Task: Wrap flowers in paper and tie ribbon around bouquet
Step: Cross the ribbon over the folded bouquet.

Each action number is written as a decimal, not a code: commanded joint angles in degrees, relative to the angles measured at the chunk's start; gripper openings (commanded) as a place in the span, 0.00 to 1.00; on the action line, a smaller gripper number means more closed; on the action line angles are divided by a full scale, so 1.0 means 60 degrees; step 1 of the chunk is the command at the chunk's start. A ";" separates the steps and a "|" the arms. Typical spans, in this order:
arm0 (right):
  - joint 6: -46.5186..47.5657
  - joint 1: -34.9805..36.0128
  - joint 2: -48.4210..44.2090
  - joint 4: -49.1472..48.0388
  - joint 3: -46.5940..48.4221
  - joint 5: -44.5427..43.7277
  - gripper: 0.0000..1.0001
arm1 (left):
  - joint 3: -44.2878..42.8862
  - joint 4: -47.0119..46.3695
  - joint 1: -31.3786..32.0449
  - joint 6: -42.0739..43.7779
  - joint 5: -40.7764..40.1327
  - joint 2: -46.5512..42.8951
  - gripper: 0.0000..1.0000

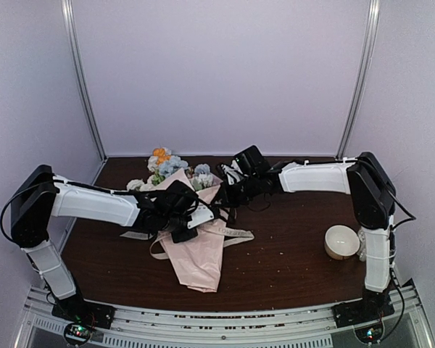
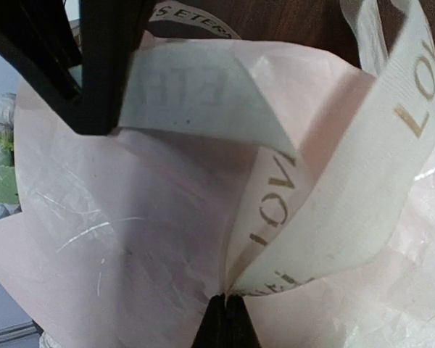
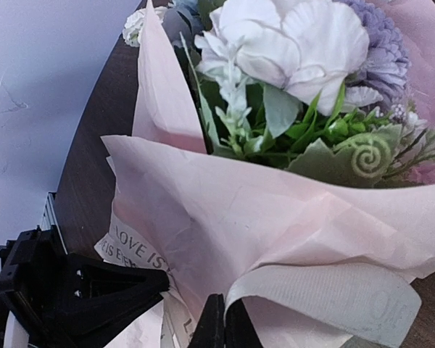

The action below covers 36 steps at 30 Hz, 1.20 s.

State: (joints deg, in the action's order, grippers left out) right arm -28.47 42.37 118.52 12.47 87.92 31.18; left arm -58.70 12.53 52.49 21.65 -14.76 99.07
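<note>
On the worktop (image 1: 290,246) the bouquet (image 1: 199,254) lies in its pink paper (image 2: 130,239), flowers (image 1: 167,163) at the far end, with the ribbon (image 2: 377,181) looped across its middle, where the left pincer (image 2: 225,322) and right pincer (image 3: 225,322) each sit clamped on a ribbon strand against the paper.

Light: soft, even, bright.
Shadows: faint on table (image 1: 290,246).
Glare: thin glints on paper (image 2: 130,217).
Focus: ribbon (image 2: 391,167) print readable; top view softer.

The left arm (image 1: 94,205) and right arm (image 1: 315,177) wear white shells with black joints and black cables (image 1: 402,206) (a lit board (image 1: 77,333) below each, seven and five o'clock).
</note>
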 commanded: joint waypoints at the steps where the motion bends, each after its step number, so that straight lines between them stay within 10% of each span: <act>1: 0.0254 0.0141 -0.0209 0.0231 0.0276 0.0431 0.00 | 0.0257 -0.0875 -0.0047 -0.0177 -0.0609 -0.0381 0.00; 16: 0.2841 0.0775 -0.0133 0.2175 0.0018 0.3120 0.00 | 0.1448 -0.2217 -0.0164 -0.1155 0.1175 -0.3069 0.00; 36: 0.8750 0.1050 -0.0705 0.7799 -0.0160 0.6048 0.41 | 0.1790 -0.2634 -0.0401 -0.1675 0.0630 -0.3001 0.00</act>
State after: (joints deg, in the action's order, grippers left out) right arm 13.23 47.97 118.06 48.60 84.93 62.48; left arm -48.12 -0.08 51.03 13.02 -10.28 80.71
